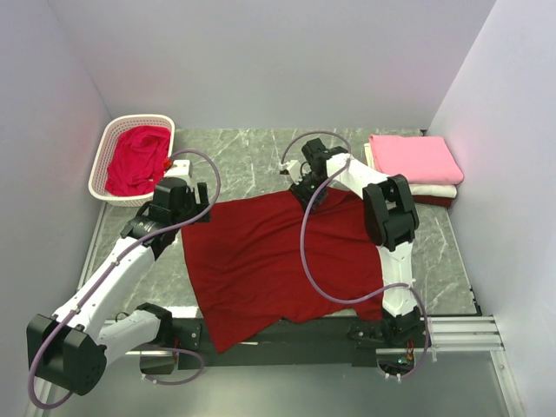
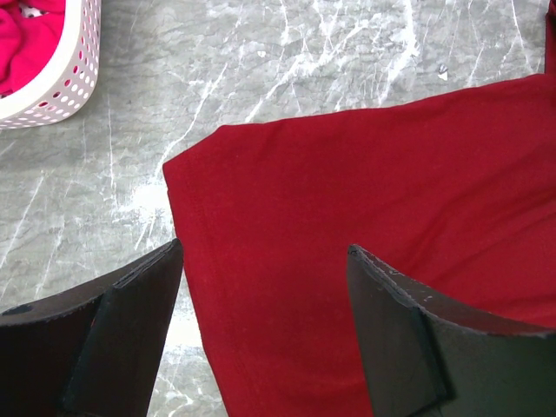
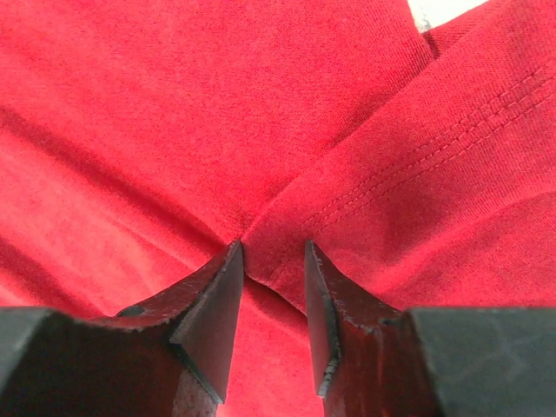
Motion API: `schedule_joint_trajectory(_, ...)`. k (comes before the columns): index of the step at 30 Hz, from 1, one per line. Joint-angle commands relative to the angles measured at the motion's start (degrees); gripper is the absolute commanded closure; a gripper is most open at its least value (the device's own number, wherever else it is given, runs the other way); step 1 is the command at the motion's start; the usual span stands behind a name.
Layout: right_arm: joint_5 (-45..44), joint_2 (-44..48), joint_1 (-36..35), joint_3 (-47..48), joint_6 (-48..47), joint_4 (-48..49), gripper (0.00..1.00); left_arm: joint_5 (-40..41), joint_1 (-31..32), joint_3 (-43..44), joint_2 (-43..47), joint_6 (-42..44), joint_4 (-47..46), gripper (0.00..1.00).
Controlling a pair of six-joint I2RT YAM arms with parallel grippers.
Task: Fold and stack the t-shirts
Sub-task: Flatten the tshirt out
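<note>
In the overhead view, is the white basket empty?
No, a crimson shirt lies bunched inside the basket.

dark red t-shirt point(image 1: 278, 261) spread on my counter point(image 1: 252, 161) | crimson t-shirt point(image 1: 137, 161) crumpled in basket point(image 1: 98, 165) | pink t-shirt point(image 1: 417, 158) folded atop white t-shirt point(image 1: 434, 189)

Marble tabletop point(image 1: 252, 161) (grey, white-veined), plain white walls point(image 1: 261, 61)

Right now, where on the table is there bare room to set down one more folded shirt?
Two bare marble patches: at the back, between the basket and the right arm; and on the right, between that arm and the table edge, nearer than the folded stack. The centre is covered by the dark red shirt; the left arm crowds the left side.
</note>
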State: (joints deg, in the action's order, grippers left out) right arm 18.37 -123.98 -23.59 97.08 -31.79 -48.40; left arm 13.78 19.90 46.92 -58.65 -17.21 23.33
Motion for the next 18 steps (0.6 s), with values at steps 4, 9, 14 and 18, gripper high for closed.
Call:
schedule_joint_trajectory(4,-1.58,-0.82,-0.66,1.27,0.33,1.12,0.72,-0.69,-0.13,-0.07,0.65,0.6,-1.71,0.19)
schedule_joint_trajectory(9,-3.95,1.37,-0.23,2.85,0.41,1.12,0.87,-0.69,-0.21,-0.25,0.73,0.6,-1.8,0.19)
schedule_joint_trajectory(14,-11.67,1.82,2.58,10.22,2.34,4.45,1.0,-0.69,-0.21,-0.24,0.65,0.6,-1.89,0.19)
schedule_joint_trajectory(18,-26.5,-3.71,6.97,21.2,5.94,14.87,0.99,-0.6,-0.21,-0.25,0.38,0.6,-1.8,0.19)
